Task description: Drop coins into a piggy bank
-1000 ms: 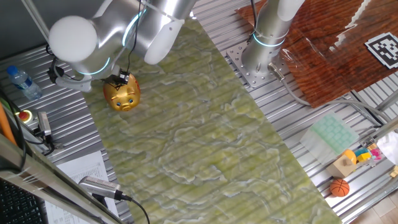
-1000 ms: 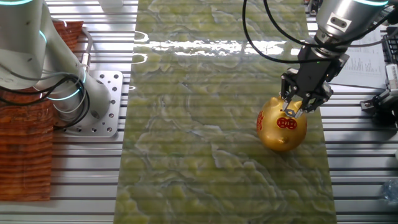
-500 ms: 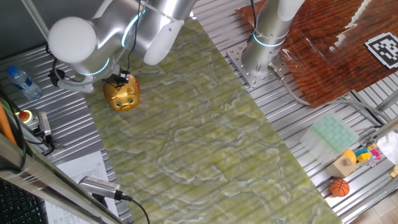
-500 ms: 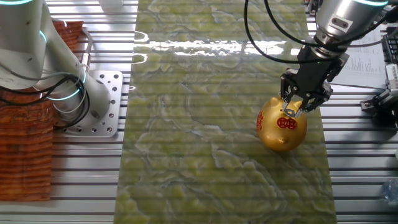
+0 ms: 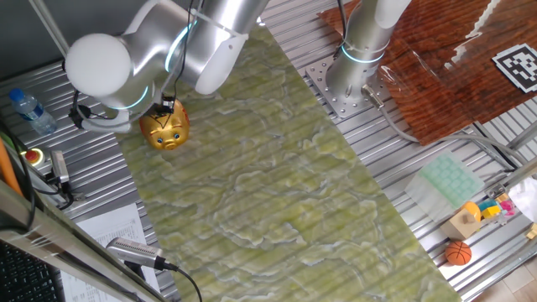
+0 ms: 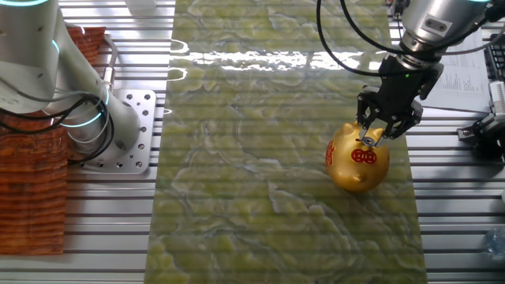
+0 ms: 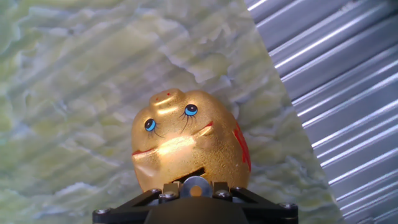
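Observation:
The gold piggy bank [image 5: 164,127] stands on the green mat near its edge; it also shows in the other fixed view [image 6: 357,160] and fills the hand view [image 7: 186,146], snout and blue eyes visible to the camera. My gripper [image 6: 368,140] hangs directly over the pig's back, fingertips at its top by the red marking. It is shut on a small round grey coin [image 7: 196,185], held upright between the fingers just above a dark slot in the pig. In one fixed view the gripper [image 5: 165,106] is mostly hidden by the arm.
A second arm's base [image 6: 95,118] stands beside the green mat [image 5: 277,176]. A water bottle [image 5: 32,111] and a red button [image 5: 33,156] lie left of the pig. An orange basketball [image 5: 458,252] and toys sit far right.
The arm's upper links have shifted slightly. The gripper stays over the pig's back with the coin still held.

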### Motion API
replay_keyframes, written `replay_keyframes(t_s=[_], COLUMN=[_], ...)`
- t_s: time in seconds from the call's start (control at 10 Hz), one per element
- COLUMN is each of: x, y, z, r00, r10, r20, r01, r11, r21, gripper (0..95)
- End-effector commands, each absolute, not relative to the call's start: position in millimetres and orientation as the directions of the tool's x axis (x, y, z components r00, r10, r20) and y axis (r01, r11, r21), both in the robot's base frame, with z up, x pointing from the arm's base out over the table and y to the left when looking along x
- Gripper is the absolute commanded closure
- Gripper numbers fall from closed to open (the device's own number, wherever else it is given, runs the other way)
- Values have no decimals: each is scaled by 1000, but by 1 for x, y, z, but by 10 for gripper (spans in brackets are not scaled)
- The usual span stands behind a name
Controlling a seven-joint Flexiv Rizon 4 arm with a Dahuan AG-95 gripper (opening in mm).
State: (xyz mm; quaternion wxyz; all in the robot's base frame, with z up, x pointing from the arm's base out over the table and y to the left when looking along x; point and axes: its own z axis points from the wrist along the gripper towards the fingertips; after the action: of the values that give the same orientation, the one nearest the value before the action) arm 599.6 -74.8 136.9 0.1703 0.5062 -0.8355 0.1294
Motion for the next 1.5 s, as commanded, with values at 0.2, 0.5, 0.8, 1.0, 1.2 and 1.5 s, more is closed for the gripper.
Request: replay_keyframes(t_s=[0.2,0.5,0.8,1.0,1.2,1.5], x=[599,599,600,600,600,600], y=[-74,-74,-74,-74,-74,-74], z=[136,136,135,134,133,133], r00=[-372,-339,-328,-322,-315,-294], r10=[-821,-821,-814,-814,-812,-812], r20=[433,459,480,483,491,504], r01=[-915,-928,-932,-934,-936,-943], r11=[402,372,361,356,350,331], r21=[-26,-20,-24,-23,-22,-17], gripper=[950,950,950,950,950,950])
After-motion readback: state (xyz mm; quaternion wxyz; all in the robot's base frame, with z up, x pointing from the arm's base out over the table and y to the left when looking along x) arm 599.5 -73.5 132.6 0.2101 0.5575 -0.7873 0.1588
